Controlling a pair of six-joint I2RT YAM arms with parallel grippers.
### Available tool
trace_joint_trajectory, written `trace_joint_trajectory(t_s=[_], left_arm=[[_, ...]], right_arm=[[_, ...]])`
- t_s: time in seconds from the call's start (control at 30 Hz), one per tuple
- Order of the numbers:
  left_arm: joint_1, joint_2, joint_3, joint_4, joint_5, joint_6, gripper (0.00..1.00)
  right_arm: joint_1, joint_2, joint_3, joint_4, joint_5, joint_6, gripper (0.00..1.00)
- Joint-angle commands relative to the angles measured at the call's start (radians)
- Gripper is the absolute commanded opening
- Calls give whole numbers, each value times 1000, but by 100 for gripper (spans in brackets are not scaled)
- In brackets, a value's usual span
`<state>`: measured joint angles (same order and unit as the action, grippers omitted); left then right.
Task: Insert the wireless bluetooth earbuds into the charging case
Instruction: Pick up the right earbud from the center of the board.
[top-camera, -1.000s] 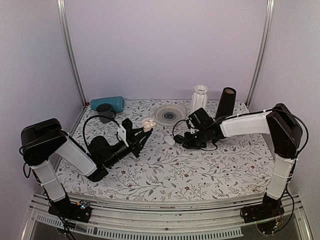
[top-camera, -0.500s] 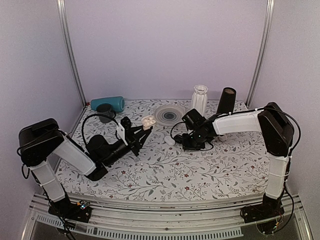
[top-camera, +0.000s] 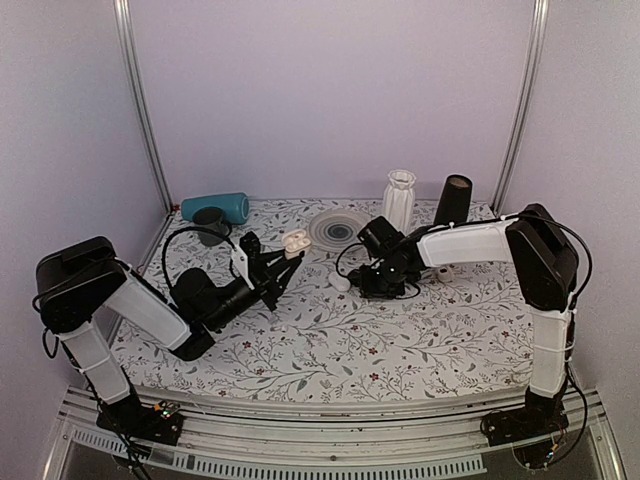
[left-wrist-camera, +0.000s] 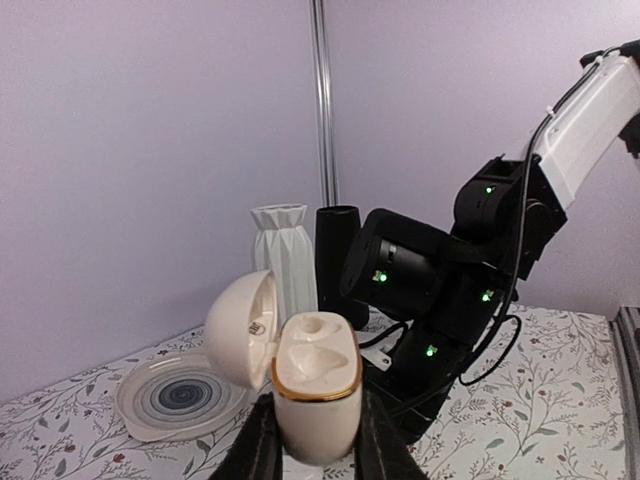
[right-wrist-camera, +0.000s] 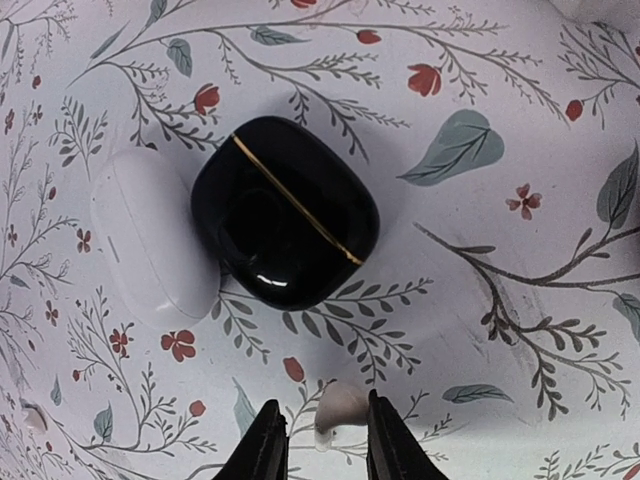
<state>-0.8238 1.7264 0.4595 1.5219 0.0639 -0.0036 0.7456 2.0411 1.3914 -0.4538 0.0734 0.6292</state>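
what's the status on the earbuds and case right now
Left gripper shut on open case, wells empty. Right gripper open, straddling one earbud. Black pod and white pod close beside it.

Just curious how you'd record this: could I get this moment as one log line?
left pincer: shut on open case, wells empty | right pincer: open around earbud on table

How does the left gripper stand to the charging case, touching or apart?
Touching. The left wrist view shows it: the left gripper clamps the open charging case between its two fingers, each pressed against one side of the case with no gap.
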Motion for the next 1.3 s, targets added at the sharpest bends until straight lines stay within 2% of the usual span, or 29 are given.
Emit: trace_joint_trajectory(t_s=[0.0,0.4,0.9,1.07,1.27], left_arm=[[18,-18,4,48,12,7,0],[27,-7,2,64,18,-2,0],[29,-6,14,44,23,-5,0],[28,-13,15,34,20,-4,0],[29,-17,15,25,20,-4,0]], right_arm=[[5,40,39,-28,11,4,28],[27,92,108,-88,42,-48,28],[49,128,140,-133,120,-261,33],[49,149,183,-190,146,-257,34],[51,156,210,-239,150,-239,29]])
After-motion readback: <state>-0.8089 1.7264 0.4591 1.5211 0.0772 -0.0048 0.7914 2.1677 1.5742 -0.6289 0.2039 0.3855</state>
